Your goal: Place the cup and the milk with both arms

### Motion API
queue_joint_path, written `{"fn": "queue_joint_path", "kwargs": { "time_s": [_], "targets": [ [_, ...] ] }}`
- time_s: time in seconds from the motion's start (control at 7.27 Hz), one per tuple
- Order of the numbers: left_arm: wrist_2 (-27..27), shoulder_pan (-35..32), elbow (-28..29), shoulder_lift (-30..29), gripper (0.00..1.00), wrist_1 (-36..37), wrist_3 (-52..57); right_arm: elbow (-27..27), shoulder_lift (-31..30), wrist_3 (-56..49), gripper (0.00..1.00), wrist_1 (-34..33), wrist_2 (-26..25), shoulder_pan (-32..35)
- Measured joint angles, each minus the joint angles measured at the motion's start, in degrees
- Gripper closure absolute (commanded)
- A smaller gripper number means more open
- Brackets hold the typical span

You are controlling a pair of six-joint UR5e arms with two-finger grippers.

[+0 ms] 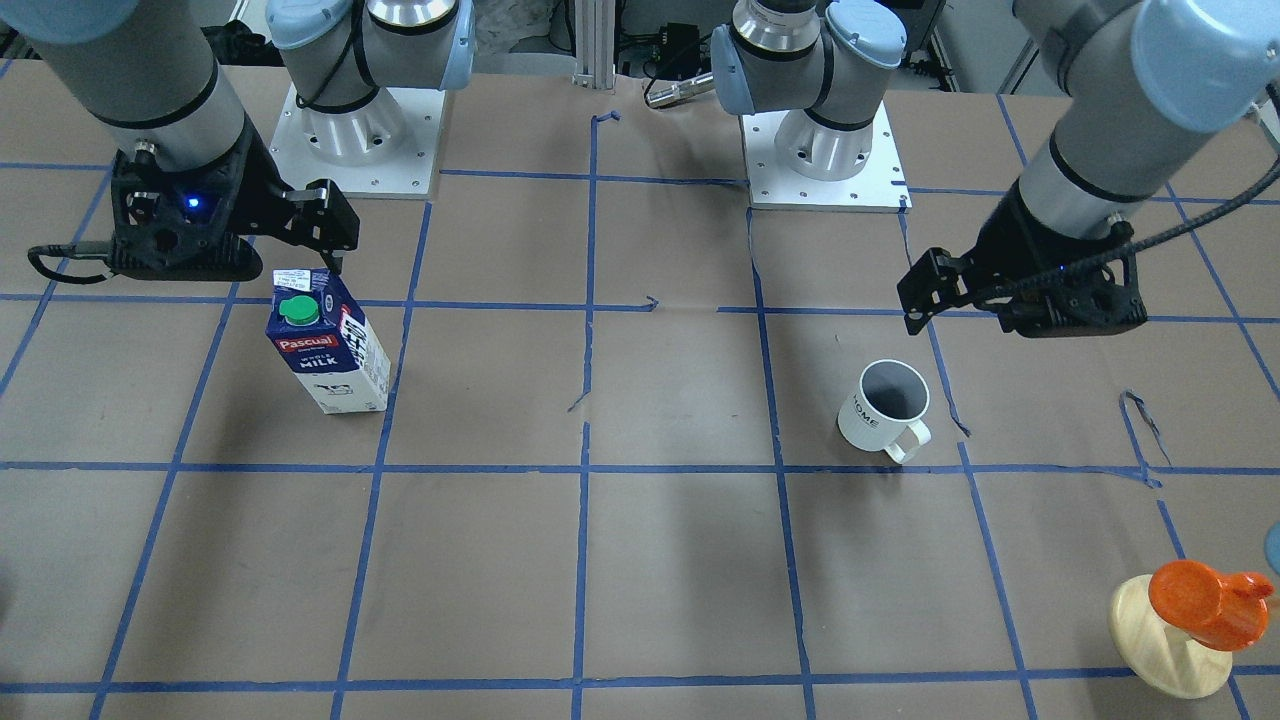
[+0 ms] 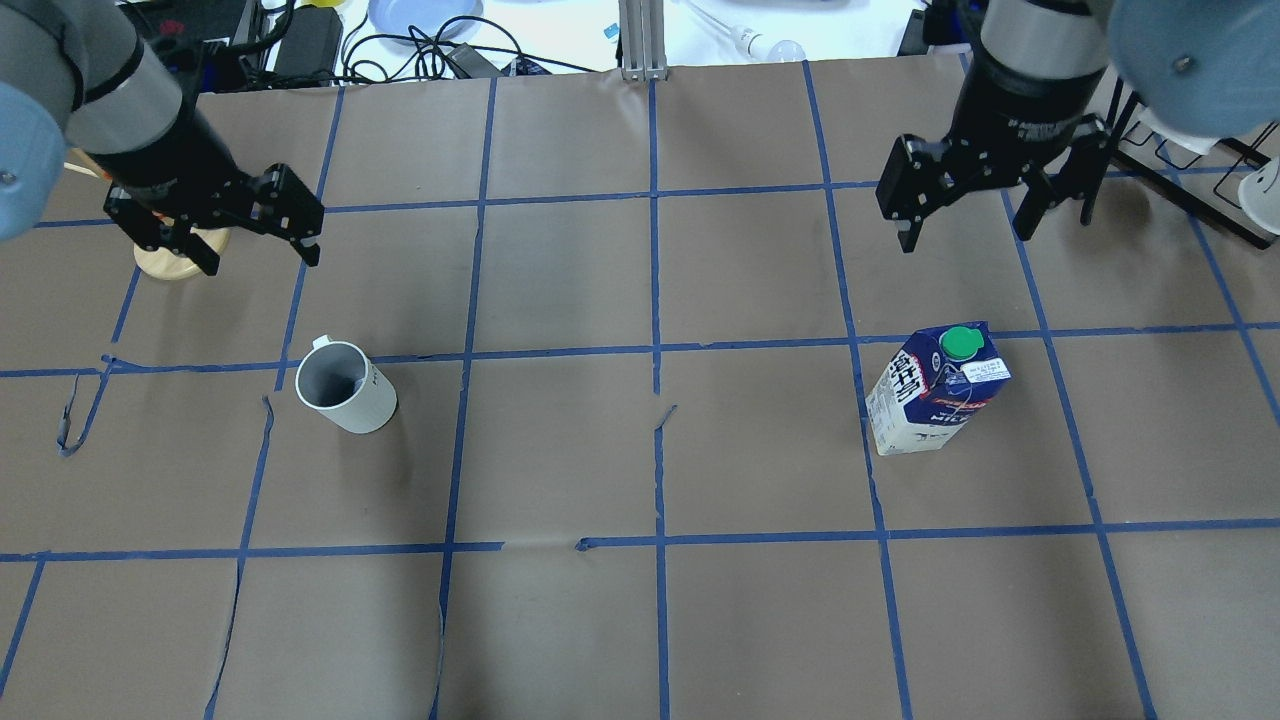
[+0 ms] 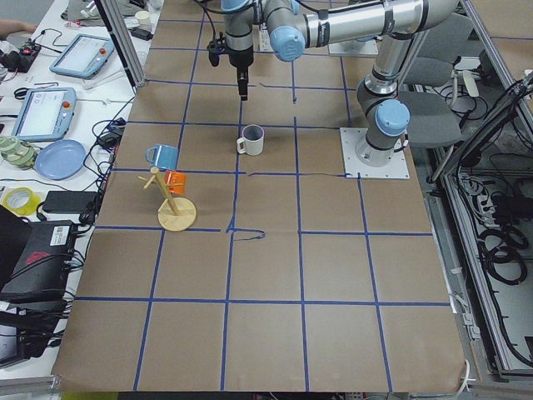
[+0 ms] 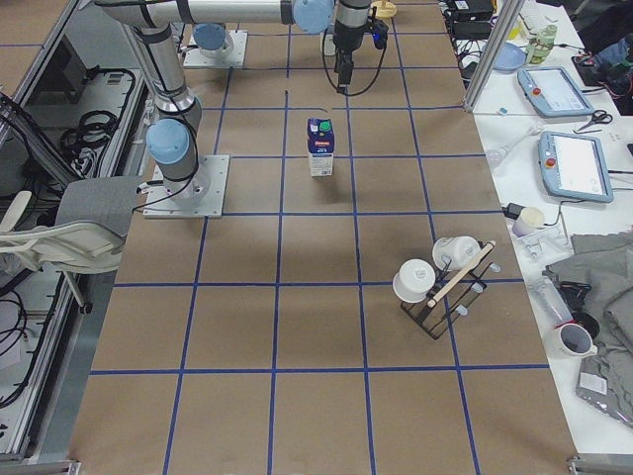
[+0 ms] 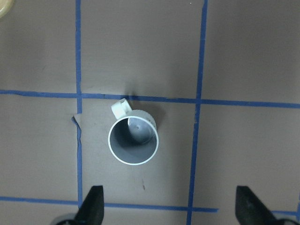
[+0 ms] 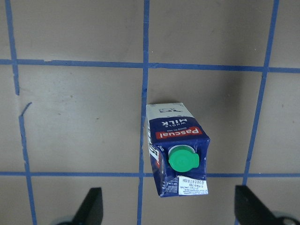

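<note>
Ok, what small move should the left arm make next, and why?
Probably lower the left gripper toward the cup, centring over it. Its fingers stand open and empty, the cup sits upright and free below, and the wrist view shows it ahead of the fingers, not between them.

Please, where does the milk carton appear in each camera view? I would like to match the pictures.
Front-facing: the milk carton stands upright, left of centre.
Overhead: right of centre.
Exterior left: not in it.
Exterior right: upper middle.
Left wrist: not in it.
Right wrist: centre, seen from above.
Shared landmark: its green cap, visible wherever the carton is.
</note>
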Motion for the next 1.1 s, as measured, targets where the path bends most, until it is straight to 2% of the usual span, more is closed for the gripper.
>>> {"fn": "queue_joint_path", "kwargs": {
  "time_s": [0.28, 0.55, 0.69, 0.96, 1.1],
  "targets": [
    [-0.97, 5.58, -8.7, -2.02, 0.0, 9.38, 5.06, 7.3, -0.23, -3.9, 0.02, -4.61, 0.12, -2.98],
    [-2.05, 6.89, -14.89, -4.66, 0.0, 17.96, 6.4, 11.82, -0.37, -4.63, 0.02, -7.78, 0.17, -3.6],
    [-2.41, 6.83, -15.92, -6.03, 0.1, 19.72, 6.63, 12.42, -0.41, -4.59, 0.02, -8.37, 0.17, -3.64],
    [-2.86, 6.77, -16.67, -8.41, 0.53, 20.81, 7.04, 12.67, -0.44, -4.53, 0.02, -8.68, 0.22, -3.62],
    [-2.96, 6.73, -16.72, -9.45, 0.63, 21.18, 7.12, 12.69, -0.45, -4.52, 0.02, -8.73, 0.24, -3.6]
  ]
}}
